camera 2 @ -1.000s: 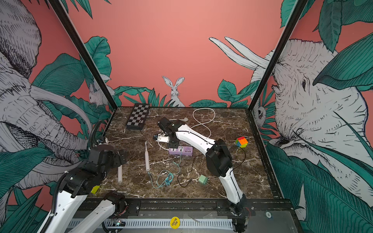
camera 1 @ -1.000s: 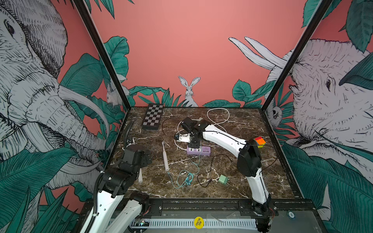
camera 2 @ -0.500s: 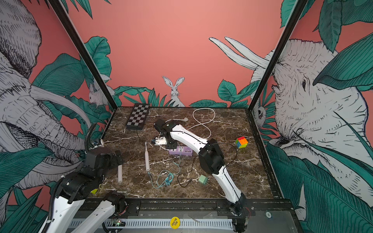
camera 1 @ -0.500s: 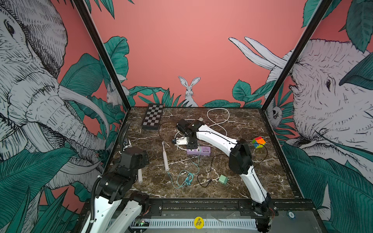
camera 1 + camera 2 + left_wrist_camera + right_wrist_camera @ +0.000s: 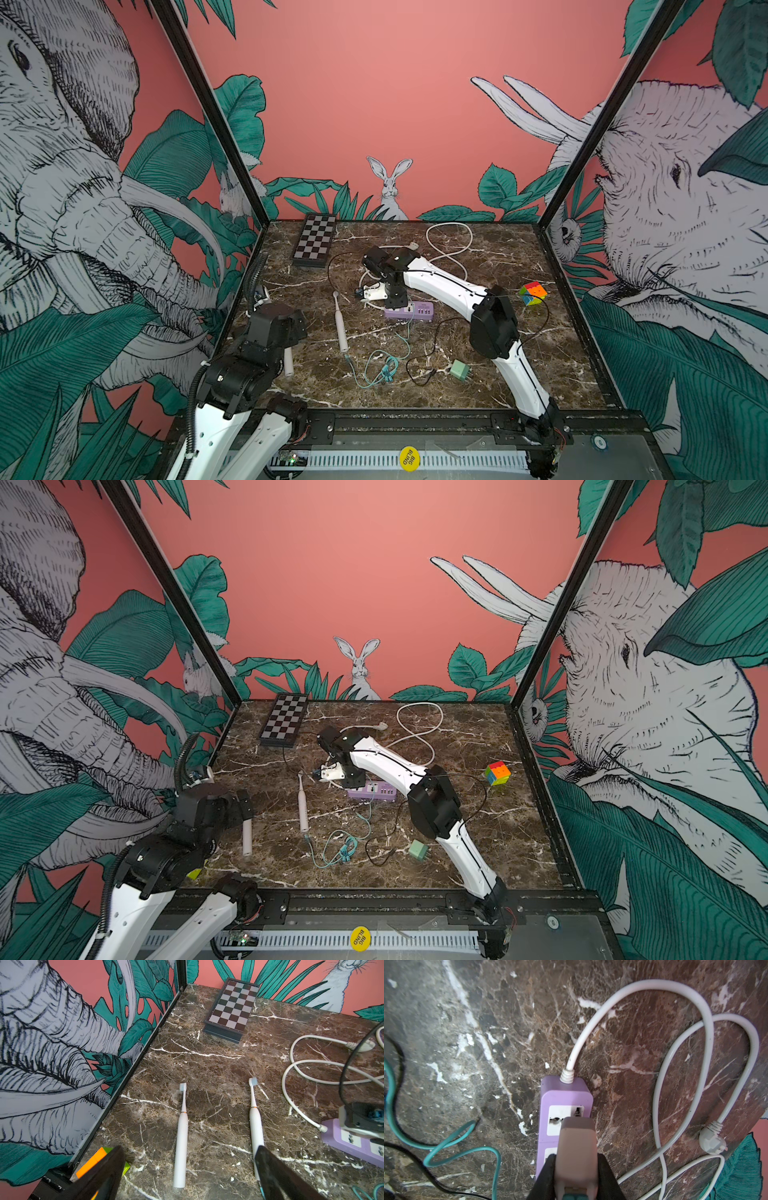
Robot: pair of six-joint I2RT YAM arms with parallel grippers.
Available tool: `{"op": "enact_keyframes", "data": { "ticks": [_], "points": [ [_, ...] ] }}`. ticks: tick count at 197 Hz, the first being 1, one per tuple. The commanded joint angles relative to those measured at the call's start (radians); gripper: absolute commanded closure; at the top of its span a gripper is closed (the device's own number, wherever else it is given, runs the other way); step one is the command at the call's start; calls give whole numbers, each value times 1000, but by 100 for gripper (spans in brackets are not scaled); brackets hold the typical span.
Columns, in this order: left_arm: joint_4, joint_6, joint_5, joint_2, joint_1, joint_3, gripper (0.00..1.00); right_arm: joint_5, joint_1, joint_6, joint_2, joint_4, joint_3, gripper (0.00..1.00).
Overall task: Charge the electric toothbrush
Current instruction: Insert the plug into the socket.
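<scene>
Left wrist view is where the electric toothbrush (image 5: 256, 1124) is seen most plainly. It lies flat on the marble table (image 5: 207, 1059), bristles toward the chessboard (image 5: 232, 1005), with a teal cable (image 5: 386, 368) joined at its base. A second toothbrush (image 5: 180, 1136), without a cable, lies near it. In both top views the cable can be traced through a loose coil up to a pale adapter (image 5: 576, 1142). That adapter is clamped between the fingers of the right gripper (image 5: 576, 1167) and held over the socket at the cord end of the purple power strip (image 5: 564, 1093). Over the past second the grip has not been altered and the adapter has been kept almost in place. What has changed is the arm's pose: its elbow has been swung inward toward the middle of the table. This is judged to be an alignment of the adapter before it is pressed home. Whether the prongs have entered cannot be told, since the socket is covered by the adapter body. The strip's own white cord (image 5: 708, 1043) is seen lying loose on the marble. The left gripper (image 5: 188, 1150) is held fully spread above the toothbrushes, nothing being grasped, and has hardly been shifted. The brush end is thus connected, while the strip end is judged still to be seated.
</scene>
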Motion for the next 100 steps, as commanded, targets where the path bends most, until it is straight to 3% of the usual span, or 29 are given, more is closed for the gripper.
{"op": "enact_keyframes", "data": {
  "ticks": [1,53,100],
  "points": [
    [-7,-12,-20,5,4,-8,1,-20,-4,1,30,-33,32,100],
    [-5,-13,-17,1,4,-8,1,5,-1,56,48,-29,46,100],
    [-6,-11,-14,2,5,-7,1,-55,-3,108,68,-70,110,100]
  ]
}}
